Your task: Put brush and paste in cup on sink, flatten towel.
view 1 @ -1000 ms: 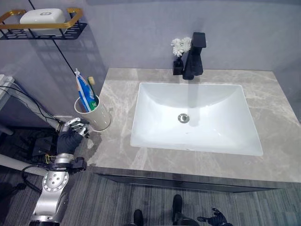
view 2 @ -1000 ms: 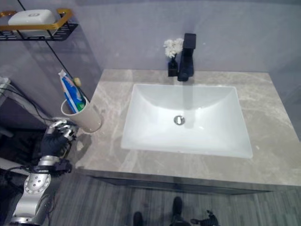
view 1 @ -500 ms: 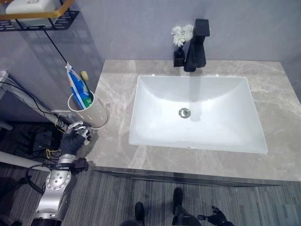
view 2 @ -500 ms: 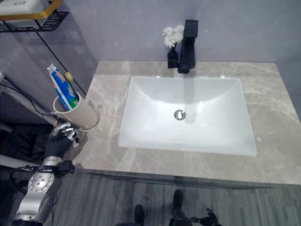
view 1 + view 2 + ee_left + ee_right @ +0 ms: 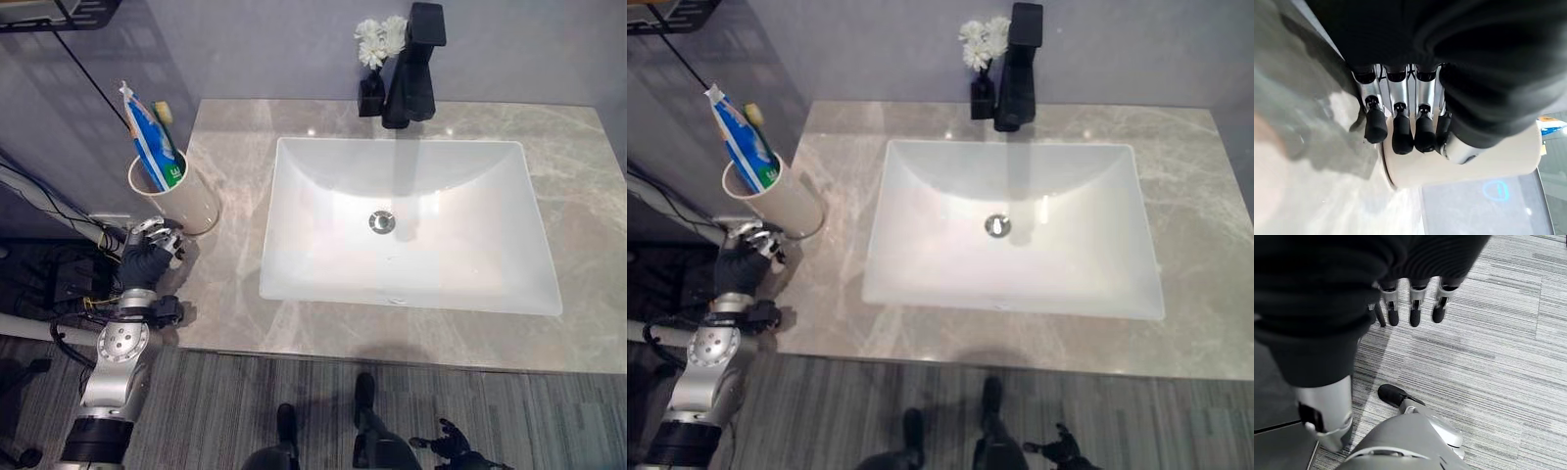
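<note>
Cream cup (image 5: 176,192) stands on the grey marble counter (image 5: 235,284) at its left edge, well left of the white basin (image 5: 407,225); a blue-and-white paste tube (image 5: 149,137) with a green band and a pale-headed brush (image 5: 165,114) lean upright inside it. Left hand (image 5: 147,257) sits just in front of the cup, fingers (image 5: 1400,137) loosely bent with dark tips close to the cup's wall, holding nothing. Right hand (image 5: 1410,308) hangs low over the striped floor (image 5: 1488,362), well away from the cup, fingers relaxed and empty.
</note>
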Robot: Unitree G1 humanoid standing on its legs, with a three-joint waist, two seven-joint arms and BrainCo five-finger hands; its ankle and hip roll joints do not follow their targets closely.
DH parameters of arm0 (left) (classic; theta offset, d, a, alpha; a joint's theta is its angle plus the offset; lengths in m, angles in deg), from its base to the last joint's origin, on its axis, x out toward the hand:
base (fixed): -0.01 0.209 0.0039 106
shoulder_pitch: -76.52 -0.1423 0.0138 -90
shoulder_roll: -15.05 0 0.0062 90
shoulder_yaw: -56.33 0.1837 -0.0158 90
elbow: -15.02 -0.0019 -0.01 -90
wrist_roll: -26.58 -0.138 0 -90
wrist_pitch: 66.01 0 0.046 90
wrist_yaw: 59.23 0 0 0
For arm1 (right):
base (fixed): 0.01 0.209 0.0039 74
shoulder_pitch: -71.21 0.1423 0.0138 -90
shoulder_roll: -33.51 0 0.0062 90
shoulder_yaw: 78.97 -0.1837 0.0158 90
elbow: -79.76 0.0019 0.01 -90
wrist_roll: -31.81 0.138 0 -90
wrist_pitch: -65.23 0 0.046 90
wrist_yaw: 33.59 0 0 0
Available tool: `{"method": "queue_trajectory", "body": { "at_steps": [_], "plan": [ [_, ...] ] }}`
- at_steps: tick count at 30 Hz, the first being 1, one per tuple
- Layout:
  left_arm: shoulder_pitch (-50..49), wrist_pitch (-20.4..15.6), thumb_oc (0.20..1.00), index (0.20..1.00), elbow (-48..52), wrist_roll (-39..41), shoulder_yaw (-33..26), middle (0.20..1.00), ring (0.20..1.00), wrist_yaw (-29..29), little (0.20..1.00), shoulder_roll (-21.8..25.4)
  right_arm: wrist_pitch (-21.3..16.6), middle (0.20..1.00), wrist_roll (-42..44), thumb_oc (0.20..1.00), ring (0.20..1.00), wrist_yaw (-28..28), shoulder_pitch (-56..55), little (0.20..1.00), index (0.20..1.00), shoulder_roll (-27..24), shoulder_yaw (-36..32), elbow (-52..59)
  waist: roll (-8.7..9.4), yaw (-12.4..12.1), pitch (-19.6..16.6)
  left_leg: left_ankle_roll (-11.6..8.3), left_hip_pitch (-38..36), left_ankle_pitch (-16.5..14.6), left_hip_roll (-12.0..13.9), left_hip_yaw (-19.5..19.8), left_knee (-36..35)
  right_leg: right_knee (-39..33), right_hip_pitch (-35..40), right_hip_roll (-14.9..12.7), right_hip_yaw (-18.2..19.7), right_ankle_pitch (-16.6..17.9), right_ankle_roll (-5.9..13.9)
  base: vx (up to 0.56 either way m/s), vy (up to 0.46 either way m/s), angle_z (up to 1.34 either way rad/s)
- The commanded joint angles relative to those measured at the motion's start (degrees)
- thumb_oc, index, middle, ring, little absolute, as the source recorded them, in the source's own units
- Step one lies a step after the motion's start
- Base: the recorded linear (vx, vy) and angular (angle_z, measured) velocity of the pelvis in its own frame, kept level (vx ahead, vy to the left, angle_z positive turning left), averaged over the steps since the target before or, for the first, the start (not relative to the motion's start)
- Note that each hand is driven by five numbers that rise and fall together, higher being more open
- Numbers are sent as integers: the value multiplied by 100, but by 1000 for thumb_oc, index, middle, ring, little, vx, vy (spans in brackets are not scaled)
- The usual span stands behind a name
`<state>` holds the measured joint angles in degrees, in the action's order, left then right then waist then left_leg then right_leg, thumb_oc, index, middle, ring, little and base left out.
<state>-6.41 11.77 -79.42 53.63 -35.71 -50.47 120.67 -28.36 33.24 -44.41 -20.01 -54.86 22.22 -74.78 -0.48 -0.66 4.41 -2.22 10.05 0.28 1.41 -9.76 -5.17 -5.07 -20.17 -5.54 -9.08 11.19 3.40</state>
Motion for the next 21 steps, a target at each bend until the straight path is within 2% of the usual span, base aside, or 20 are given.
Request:
{"method": "queue_trajectory", "body": {
  "at_steps": [1,11,21],
  "plan": [
    [117,-167,200,200,-156,-51,-32,200,200,158,200,257,47,1000,76,1000,1000,-14,135,1000,1000,-55,210,-31,25,119,29,-177,384,293,41,292,17,7,651,-278,-23,-358,502,23,9,-3],
    [657,-206,200,200,-614,-72,80,200,200,428,200,269,66,1000,48,1000,1000,-29,83,1000,1000,-80,270,25,46,210,-13,-187,355,272,65,235,17,7,621,-265,37,-353,511,4,2,-2],
    [1287,-159,200,200,-1244,-354,250,200,200,640,200,722,75,1000,77,1000,1000,-42,76,1000,1000,-112,333,18,46,312,17,-201,391,282,95,165,17,7,526,-241,102,-314,516,-2,1,-1]
  ]
}}
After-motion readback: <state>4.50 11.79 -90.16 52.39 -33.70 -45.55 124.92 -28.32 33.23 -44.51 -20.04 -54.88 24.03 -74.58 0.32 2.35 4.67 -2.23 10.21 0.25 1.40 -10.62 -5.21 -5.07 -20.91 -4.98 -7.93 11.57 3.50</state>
